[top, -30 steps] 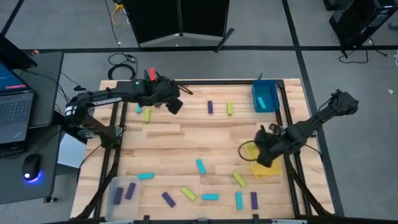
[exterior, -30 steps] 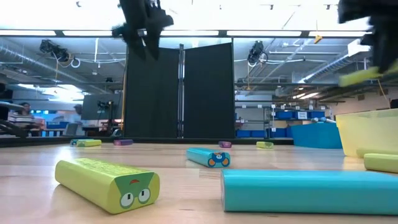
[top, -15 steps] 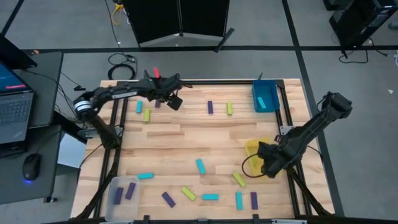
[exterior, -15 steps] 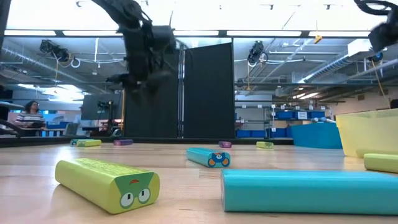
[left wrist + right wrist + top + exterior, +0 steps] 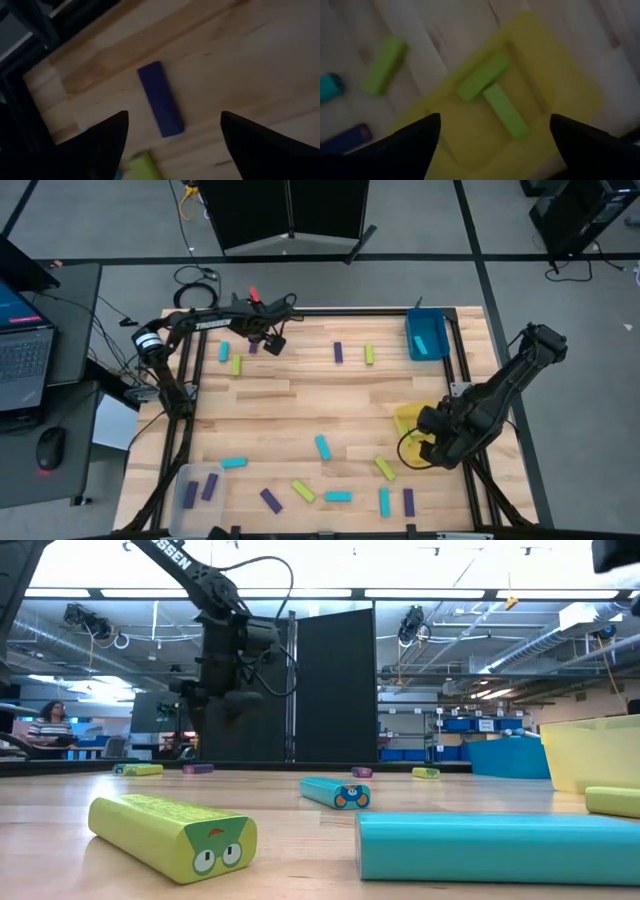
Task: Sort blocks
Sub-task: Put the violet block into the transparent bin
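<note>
My left gripper (image 5: 272, 340) (image 5: 173, 117) hangs open at the table's far left, just above a purple block (image 5: 160, 97) (image 5: 253, 347) that lies flat on the wood, one finger on either side of it and apart from it. A yellow-green block (image 5: 236, 364) and a cyan block (image 5: 223, 352) lie beside it. My right gripper (image 5: 428, 442) (image 5: 495, 117) stands open over the yellow tray (image 5: 545, 65) (image 5: 408, 418) at the right. Two yellow-green blocks (image 5: 482, 77) (image 5: 505, 110) lie flat in that tray, touching in a T.
A blue tray (image 5: 427, 335) stands at the far right, and a clear tray (image 5: 195, 485) holding two purple blocks at the near left. Several loose blocks lie along the near half, among them a yellow-green block (image 5: 384, 468) and a cyan block (image 5: 322, 447). A laptop sits left of the table.
My left gripper has come down toward the purple block at the far left. My right gripper has shifted slightly toward the near edge over the yellow tray. The yellow-green block it carried a second ago is no longer in its fingers.
</note>
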